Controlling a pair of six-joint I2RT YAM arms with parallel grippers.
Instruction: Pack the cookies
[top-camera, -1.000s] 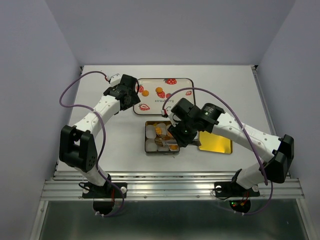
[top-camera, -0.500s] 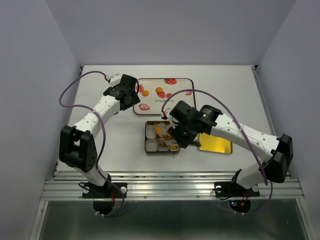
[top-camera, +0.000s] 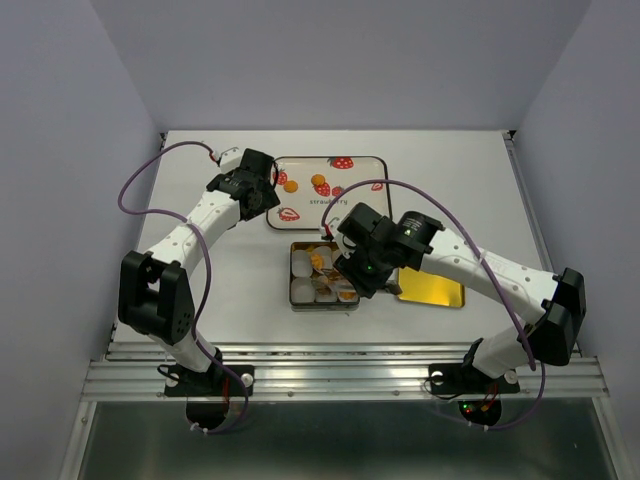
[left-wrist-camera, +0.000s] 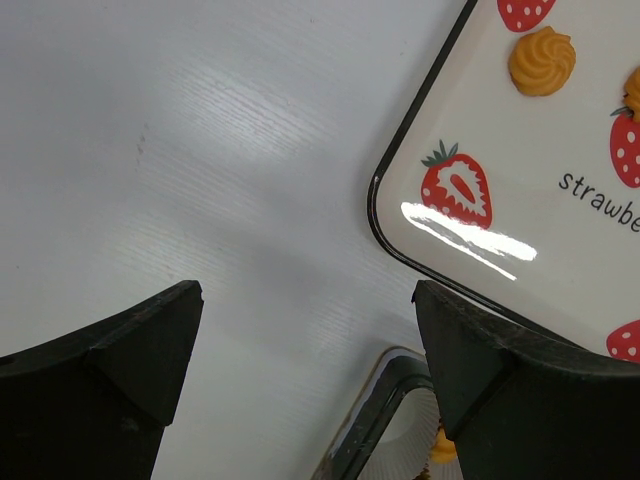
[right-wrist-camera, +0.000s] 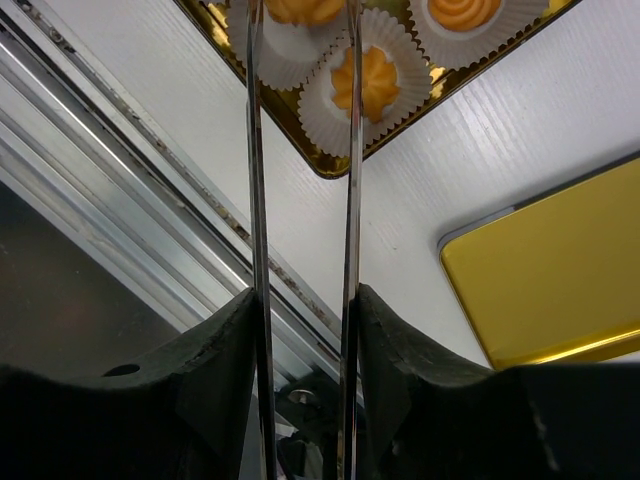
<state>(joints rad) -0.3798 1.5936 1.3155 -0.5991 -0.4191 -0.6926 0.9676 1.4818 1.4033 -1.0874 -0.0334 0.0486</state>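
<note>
Nesting in white cups (right-wrist-camera: 405, 100), swirled orange cookies (right-wrist-camera: 365, 80).

Our left arm (top-camera: 190, 235) reaches forward and bends inward at the elbow. Our left claw (left-wrist-camera: 305, 300) has its fingers spread wide. Our right arm (top-camera: 480, 265) folds toward the middle, and our right claw (right-wrist-camera: 305, 300) points down, pinching thin metal tweezers (right-wrist-camera: 352, 150).
</note>
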